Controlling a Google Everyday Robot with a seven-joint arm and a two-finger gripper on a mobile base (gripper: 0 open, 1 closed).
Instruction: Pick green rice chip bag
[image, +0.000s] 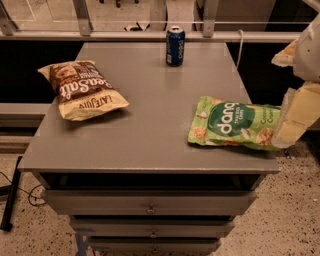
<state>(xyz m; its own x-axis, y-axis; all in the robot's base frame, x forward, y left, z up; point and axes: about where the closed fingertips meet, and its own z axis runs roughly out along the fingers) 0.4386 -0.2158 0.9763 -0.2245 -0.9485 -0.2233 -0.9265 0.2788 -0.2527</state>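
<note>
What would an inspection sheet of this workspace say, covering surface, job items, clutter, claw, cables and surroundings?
Surface: grey table, drawers beneath.
Job's things: green chip bag lying flat at the table's right front.
Clutter: brown chip bag left; blue can upright at the back.
Claw: claw at the right edge, over the green bag's right end; no contact.
Cables: pale cord behind the table; dark cable on the floor, left.
Surroundings: speckled floor; rail behind.
</note>
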